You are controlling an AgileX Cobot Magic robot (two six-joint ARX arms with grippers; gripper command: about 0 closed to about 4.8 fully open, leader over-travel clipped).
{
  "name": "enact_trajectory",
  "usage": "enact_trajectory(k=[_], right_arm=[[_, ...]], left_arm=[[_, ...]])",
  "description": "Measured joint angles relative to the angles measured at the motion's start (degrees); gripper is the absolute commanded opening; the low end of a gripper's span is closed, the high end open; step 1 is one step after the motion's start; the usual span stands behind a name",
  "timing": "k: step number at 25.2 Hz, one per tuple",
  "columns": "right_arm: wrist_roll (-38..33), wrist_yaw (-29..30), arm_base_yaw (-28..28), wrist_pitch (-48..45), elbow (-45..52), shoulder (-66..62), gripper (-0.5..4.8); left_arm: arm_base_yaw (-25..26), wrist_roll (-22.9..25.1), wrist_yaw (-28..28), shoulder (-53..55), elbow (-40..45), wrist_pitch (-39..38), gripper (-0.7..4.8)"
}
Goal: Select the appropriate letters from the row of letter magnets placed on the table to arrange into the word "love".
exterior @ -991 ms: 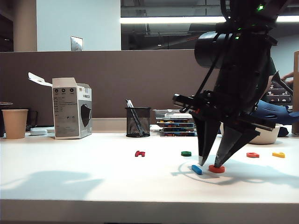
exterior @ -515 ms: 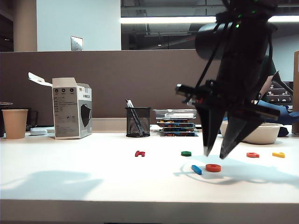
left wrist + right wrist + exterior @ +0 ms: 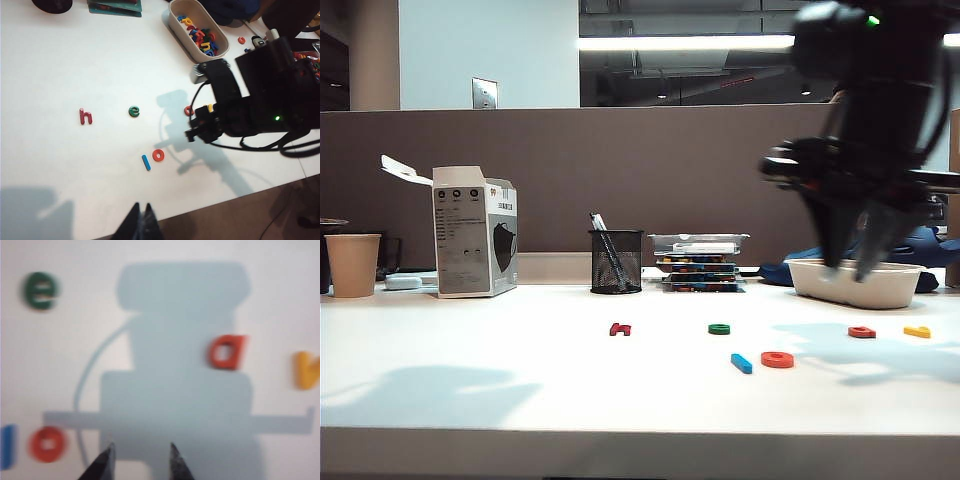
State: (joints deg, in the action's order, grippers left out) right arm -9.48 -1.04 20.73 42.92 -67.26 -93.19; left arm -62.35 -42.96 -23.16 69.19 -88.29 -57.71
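The right gripper [image 3: 853, 268] hangs low over the table's [image 3: 470, 390] right side, fingers spread and empty. Blue l [image 3: 741, 363] and orange o [image 3: 777, 359] lie close together near the front; green e [image 3: 719, 328] and yellow v [image 3: 917, 331] lie farther back. The left gripper [image 3: 141, 225] has fingers pressed together at the near edge

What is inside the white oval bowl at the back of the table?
The white oval plastic bowl holds a heap of spare letter magnets, blue, yellow, orange and red. Lower layers are covered. The open, empty right pincer hangs in front of it.
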Motion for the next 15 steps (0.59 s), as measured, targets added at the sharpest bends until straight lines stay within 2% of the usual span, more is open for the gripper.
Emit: enact_trajectory(k=[4, 8, 12, 15], right_arm=[[7.63, -0.42, -4.7, -0.83, 0.04, -0.2, 1.35], [12.39, -0.04, -9.49, -3.52, 0.0, -0.7, 1.34], [17.05, 5.75, -14.53, -5.79, 0.02, -4.11, 1.35], [20.63, 6.49, -15.21, -7.52, 0.09, -6.16, 1.35]], left_arm=[[0.0, 0.0, 0.0, 0.02, 0.0, 0.0, -0.05], [0.0, 0.0, 0.0, 0.0, 0.0, 0.0, -0.05], [0.0, 0.0, 0.0, 0.0, 0.0, 0.0, -0.05], [0.0, 0.0, 0.02, 0.0, -0.02, 0.0, -0.05]])
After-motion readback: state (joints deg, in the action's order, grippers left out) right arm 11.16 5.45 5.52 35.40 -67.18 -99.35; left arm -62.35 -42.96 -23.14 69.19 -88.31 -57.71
